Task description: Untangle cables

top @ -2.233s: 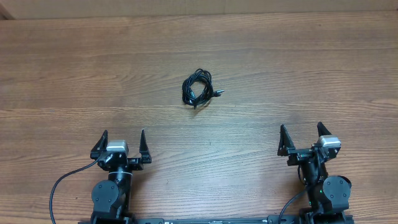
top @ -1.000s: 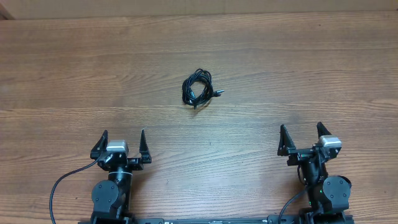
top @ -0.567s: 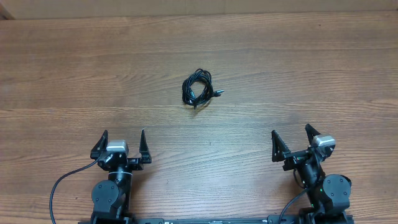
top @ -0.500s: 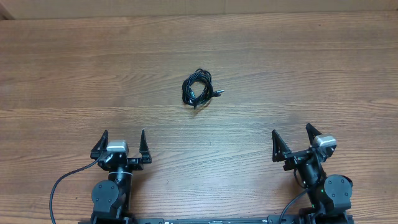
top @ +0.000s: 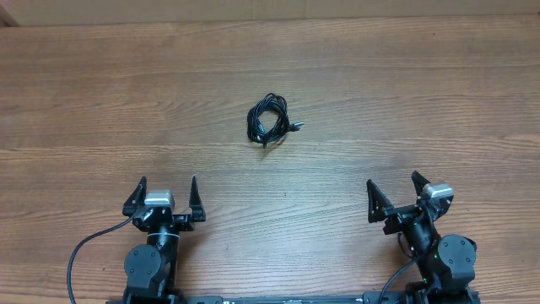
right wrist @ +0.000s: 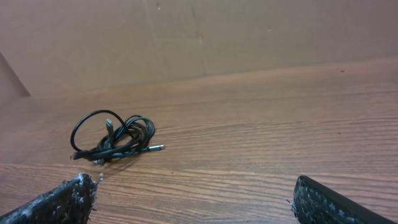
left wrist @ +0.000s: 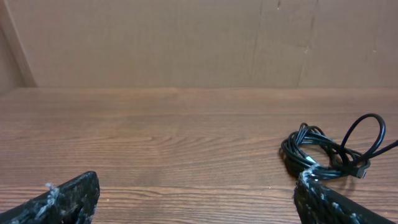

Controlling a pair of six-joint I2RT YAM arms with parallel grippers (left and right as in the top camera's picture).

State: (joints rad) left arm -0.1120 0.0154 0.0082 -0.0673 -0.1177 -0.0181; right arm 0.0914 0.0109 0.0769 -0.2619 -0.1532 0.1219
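The cables (top: 269,122) lie as one small tangled coil on the wooden table (top: 439,76), a little above the middle of the overhead frame and slightly left of centre. Both arms are low in the frame, well apart from the coil. The left gripper (top: 167,181) is at the lower left with its jaws wide apart and nothing between them. The right gripper (top: 392,181), at the lower right, is also spread wide and empty. The coil is up and to the right of the left gripper, up and to the left of the right one. I judge the left a bit nearer. One plug (top: 297,127) sticks out of the coil toward the right side, so the right gripper could reach that loose end.
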